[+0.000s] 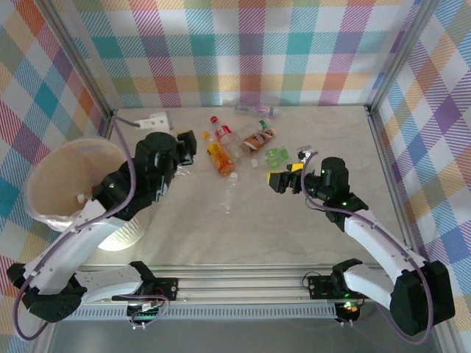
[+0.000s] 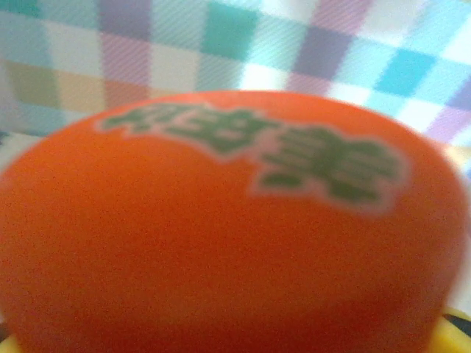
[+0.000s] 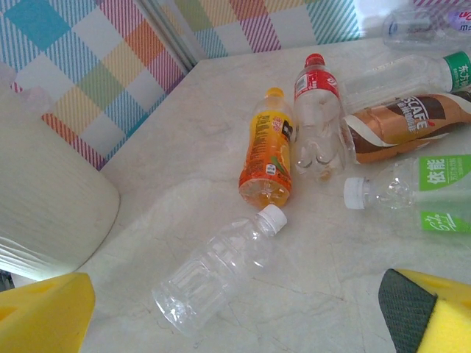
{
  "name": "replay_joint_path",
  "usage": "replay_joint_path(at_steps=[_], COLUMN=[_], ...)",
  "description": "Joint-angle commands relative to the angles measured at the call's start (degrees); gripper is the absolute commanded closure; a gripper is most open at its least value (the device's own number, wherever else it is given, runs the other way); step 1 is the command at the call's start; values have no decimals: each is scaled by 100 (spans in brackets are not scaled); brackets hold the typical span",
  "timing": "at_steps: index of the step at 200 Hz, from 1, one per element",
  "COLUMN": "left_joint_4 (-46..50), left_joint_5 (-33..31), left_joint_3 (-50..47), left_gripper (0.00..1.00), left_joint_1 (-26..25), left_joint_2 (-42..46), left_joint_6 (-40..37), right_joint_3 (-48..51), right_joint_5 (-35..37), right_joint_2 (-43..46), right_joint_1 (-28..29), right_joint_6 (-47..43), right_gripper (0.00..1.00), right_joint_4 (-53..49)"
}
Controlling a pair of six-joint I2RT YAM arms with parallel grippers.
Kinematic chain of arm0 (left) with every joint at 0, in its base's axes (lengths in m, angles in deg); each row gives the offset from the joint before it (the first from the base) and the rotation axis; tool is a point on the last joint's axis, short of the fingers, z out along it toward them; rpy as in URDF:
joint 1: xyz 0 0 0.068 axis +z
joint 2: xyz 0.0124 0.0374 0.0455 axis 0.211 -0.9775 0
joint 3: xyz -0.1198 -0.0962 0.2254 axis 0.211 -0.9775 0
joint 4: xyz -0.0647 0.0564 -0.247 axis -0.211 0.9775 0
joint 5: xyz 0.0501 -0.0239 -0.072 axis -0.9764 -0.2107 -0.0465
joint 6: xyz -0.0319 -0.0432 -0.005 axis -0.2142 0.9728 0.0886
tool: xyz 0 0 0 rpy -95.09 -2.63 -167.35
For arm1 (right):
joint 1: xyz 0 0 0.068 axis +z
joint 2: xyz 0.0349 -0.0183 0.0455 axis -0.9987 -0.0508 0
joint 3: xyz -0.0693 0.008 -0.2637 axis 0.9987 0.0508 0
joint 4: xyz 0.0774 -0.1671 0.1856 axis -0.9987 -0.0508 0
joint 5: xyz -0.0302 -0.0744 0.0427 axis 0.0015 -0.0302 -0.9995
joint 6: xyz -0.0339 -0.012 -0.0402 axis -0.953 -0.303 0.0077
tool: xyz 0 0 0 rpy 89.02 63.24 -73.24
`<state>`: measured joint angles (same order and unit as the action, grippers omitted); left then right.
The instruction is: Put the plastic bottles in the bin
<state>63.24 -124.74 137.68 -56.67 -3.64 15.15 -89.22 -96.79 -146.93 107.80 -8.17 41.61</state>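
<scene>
My left gripper [image 1: 185, 147], just right of the bin [image 1: 59, 169], is clamped on an orange-labelled bottle [image 2: 221, 243]. My right gripper [image 1: 287, 173], farther right of the bin, has its jaws wide apart near the loose plastic bottles [image 3: 266, 158] lying on the table [image 1: 243, 235].

You're working in a robot test cell, a lab rig rather than a lived-in room. Plaid cloth walls [image 1: 243, 44] stretched on aluminium posts [image 1: 403, 55] close in beyond and beside your right gripper [image 1: 287, 173]. A marble-look tabletop [image 1: 243, 235] lies beneath it, and a slotted aluminium rail [image 1: 243, 283] runs along its near edge.
</scene>
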Motion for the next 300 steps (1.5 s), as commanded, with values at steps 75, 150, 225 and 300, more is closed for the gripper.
replay_joint_path(at_steps=[75,150,225,300], left_joint_4=[1000,1731,1969,1743], left_joint_5=[-1386,1401,4549,4789], left_joint_3=[399,243,209,-122], left_gripper=[56,54,53,29], left_joint_1=[2119,4988,7215,7226], left_joint_2=[904,720,-34,-25], left_joint_6=[130,705,637,867], right_joint_3=[67,52,154,200], right_joint_5=[-117,-137,-25,-37], right_joint_2=[-15,9,108,99], right_joint_1=[30,30,31,31], right_joint_6=[-103,-12,-169,-212], right_gripper=[0,0,0,0], right_joint_4=[373,354,338,373])
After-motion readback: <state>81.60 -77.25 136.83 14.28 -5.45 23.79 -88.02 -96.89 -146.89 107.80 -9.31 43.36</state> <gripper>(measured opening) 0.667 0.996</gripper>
